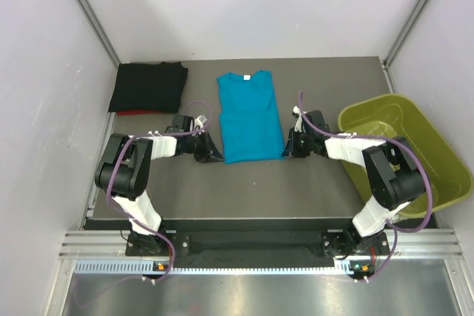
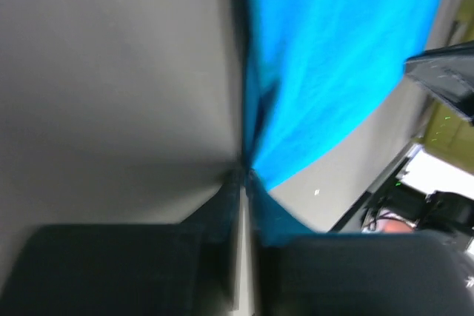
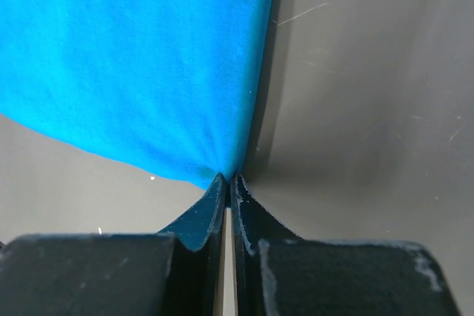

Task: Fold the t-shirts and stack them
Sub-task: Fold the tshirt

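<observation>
Since each arm pinches one near corner of the teal-blue t-shirt, the step in hand is probably pulling the shirt straight and flat on the table. To do it well, both corners should stay low and level, with the hem drawn lightly taut between them so it does not bunch or twist. They should then lie flat on the table before either lets go. Pulling unevenly could drag the shirt askew on the table.

The left gripper has its fingers pressed together on the near left corner, a peak of cloth caught between them in its wrist view. The right gripper is likewise clamped on the near right corner.

The shirt lies flat at the table's middle, collar to the far side, as a narrow smooth rectangle with no sleeves sticking out. A folded black t-shirt sits well apart at the far left, with a red edge showing under it.
</observation>
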You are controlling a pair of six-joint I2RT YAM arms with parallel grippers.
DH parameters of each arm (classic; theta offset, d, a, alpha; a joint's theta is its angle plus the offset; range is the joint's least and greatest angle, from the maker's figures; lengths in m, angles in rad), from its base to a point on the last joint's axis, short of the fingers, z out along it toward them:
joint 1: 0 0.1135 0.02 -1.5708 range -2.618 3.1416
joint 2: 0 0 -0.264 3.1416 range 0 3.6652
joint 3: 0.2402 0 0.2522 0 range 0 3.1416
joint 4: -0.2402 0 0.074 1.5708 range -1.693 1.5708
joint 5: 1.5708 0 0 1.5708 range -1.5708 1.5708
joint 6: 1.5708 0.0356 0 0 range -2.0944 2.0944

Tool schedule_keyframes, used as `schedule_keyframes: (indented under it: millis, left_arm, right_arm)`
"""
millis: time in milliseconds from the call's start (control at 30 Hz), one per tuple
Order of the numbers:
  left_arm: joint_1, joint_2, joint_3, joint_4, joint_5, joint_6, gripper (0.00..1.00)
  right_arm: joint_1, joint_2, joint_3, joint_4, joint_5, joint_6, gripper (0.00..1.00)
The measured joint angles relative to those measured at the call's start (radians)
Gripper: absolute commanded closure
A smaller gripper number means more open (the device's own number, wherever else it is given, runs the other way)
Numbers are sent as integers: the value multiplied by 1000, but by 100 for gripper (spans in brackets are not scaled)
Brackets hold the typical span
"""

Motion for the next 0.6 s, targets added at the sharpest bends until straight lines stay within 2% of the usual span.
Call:
schedule_keyframes:
  millis: [200, 433, 500, 567, 600]
  left_arm:
    - [-4, 16, 29, -56, -19, 6, 100]
    - [-27, -56, 20, -177, -121, 6, 100]
    - [-31, -98, -11, -196, -140, 5, 89]
    - [-35, -158, -59, -195, -139, 4, 71]
    - [-37, -190, -82, -193, -131, 3, 65]
  right_arm:
    - [1, -17, -21, 8, 2, 0, 100]
    - [36, -126, -146, 35, 1, 8, 97]
    - [42, -175, -197, 42, 1, 18, 95]
    - [45, -211, -231, 44, 2, 27, 93]
    - [46, -229, -249, 47, 2, 32, 92]
